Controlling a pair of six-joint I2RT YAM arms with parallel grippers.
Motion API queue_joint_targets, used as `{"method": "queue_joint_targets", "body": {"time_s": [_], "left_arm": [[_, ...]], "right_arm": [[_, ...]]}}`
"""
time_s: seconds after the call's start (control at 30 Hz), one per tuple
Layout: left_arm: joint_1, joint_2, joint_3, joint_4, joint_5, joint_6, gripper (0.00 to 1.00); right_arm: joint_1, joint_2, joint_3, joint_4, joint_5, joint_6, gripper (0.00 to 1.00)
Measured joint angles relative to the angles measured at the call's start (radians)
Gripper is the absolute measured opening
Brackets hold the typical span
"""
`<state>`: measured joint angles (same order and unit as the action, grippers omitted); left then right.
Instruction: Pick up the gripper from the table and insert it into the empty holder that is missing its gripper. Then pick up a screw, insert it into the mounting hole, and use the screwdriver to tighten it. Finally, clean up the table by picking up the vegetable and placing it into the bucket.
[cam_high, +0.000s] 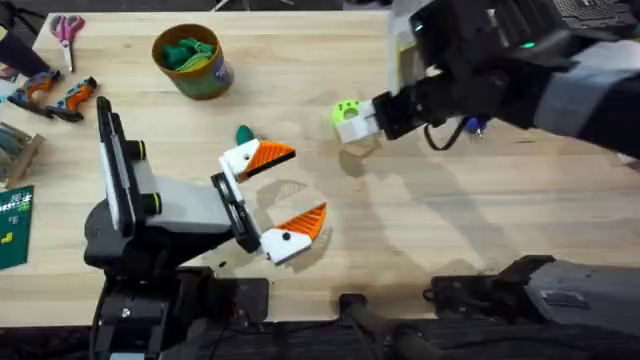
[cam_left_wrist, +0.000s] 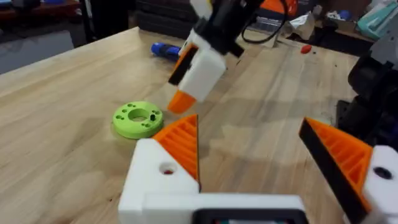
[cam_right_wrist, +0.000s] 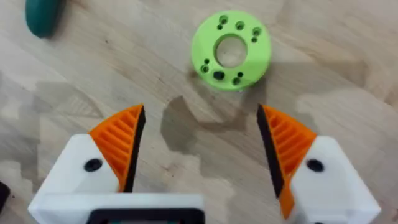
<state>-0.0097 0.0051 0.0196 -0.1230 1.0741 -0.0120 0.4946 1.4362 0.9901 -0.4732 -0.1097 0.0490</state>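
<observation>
My left gripper (cam_high: 300, 188) stands open over the middle of the table, both orange ribbed fingers fitted on white blocks, with nothing between them (cam_left_wrist: 249, 124). My right gripper (cam_high: 352, 125) hangs open just above the table beside a lime-green disc with holes (cam_right_wrist: 231, 50), and it is empty (cam_right_wrist: 200, 112). The dark green vegetable (cam_high: 243, 134) lies on the wood just beyond my left gripper's far finger. Farther back left stands the olive bucket (cam_high: 208, 82), with green items inside. The blue screwdriver (cam_left_wrist: 165, 50) lies behind the right arm. The loose gripper, the holder and the screw are out of view.
Orange-handled pliers (cam_high: 50, 95) and pink scissors (cam_high: 68, 28) lie at the far left. A green board (cam_high: 14, 225) sits at the left edge. The right arm's dark body (cam_high: 520, 60) spans the upper right. Bare wood lies at the centre right.
</observation>
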Motion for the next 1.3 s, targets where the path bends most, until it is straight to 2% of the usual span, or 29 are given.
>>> {"method": "queue_joint_targets", "body": {"time_s": [0.13,0.43,0.7,1.3], "left_arm": [[0.000,0.000,0.000,0.000,0.000,0.000,0.985],[0.000,0.000,0.000,0.000,0.000,0.000,0.985],[0.000,0.000,0.000,0.000,0.000,0.000,0.985],[0.000,0.000,0.000,0.000,0.000,0.000,0.986]], "right_arm": [[0.028,0.077,0.025,-0.018,0.002,-0.024,0.991],[0.074,0.232,0.190,-0.051,0.052,-0.075,0.991],[0.074,0.306,0.195,-0.047,0.072,-0.087,0.990],[0.074,0.338,0.197,-0.029,0.079,-0.087,0.989]]}}
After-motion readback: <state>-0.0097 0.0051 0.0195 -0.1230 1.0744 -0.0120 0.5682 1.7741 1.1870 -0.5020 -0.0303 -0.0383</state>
